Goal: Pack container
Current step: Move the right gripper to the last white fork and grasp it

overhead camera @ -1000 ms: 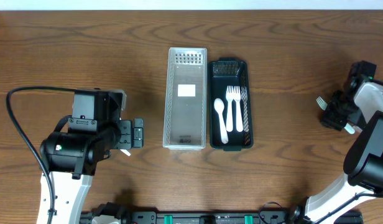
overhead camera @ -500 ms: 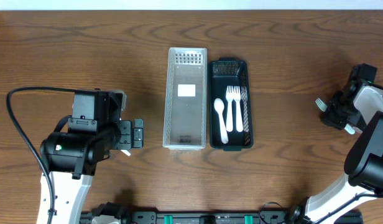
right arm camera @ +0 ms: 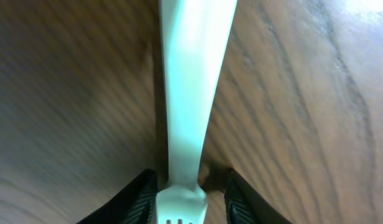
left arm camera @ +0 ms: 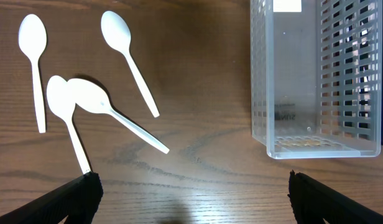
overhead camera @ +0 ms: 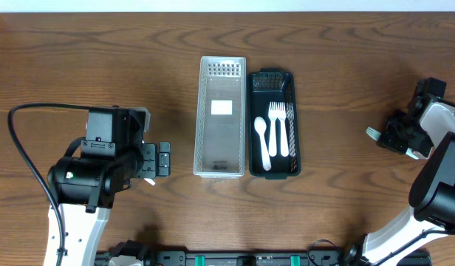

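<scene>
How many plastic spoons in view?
5. Four spoons loose on the table left of the clear bin, two overlapping; fifth spoon in the black tray. Others may be hidden.

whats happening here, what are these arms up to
The right end effector is closing on a white fork at the far right of the table, away from the containers. The black tray already has a spoon and forks in it; the clear bin beside it is empty. The left end effector sits open near four loose spoons.
</scene>
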Action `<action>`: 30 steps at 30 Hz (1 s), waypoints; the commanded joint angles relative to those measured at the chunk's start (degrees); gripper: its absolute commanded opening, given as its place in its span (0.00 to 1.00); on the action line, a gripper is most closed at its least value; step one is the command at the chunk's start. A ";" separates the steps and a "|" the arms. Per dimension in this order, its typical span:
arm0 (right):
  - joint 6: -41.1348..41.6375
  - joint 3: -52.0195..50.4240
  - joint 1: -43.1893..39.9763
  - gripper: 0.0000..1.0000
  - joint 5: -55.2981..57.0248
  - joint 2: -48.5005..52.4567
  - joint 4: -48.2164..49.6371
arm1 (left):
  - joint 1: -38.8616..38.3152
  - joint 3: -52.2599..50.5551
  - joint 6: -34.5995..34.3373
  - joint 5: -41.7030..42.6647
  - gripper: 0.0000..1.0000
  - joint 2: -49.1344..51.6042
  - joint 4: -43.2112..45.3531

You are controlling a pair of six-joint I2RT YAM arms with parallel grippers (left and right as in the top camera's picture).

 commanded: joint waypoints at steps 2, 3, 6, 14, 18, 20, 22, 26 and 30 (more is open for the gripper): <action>-0.74 -0.98 -0.55 0.38 -1.49 0.61 -1.81 | -0.13 0.94 0.11 -0.39 0.98 -0.31 -0.31; -0.74 -0.98 -0.55 0.38 -1.49 0.61 -2.27 | -0.13 0.94 0.11 -0.39 0.98 -0.31 -0.31; -0.74 -0.98 -0.55 0.36 -1.49 0.61 -3.43 | -0.13 0.94 0.11 -0.39 0.98 -0.31 -0.33; -0.74 -0.98 -1.14 0.37 -1.07 0.61 -4.11 | -0.13 0.94 0.13 -0.39 0.98 -0.31 -0.50; -0.76 -0.98 -2.08 0.38 -0.39 0.61 -4.09 | -0.13 0.94 0.13 -0.39 0.98 -0.31 -0.50; -1.53 -0.98 -2.69 0.40 0.61 0.61 -4.09 | -0.13 0.94 0.13 -0.39 0.98 -0.31 -0.50; -2.45 -0.98 -3.10 0.41 1.18 0.61 -4.09 | -0.13 0.94 0.13 -0.39 0.98 -0.31 -0.50; -5.44 -0.98 -3.89 0.32 2.03 0.61 -4.09 | -0.13 0.94 0.13 -0.39 0.98 -0.31 -0.48; -6.75 -0.98 -4.26 0.29 2.03 0.61 -4.11 | -0.13 0.94 0.13 -0.39 0.98 -0.31 -0.50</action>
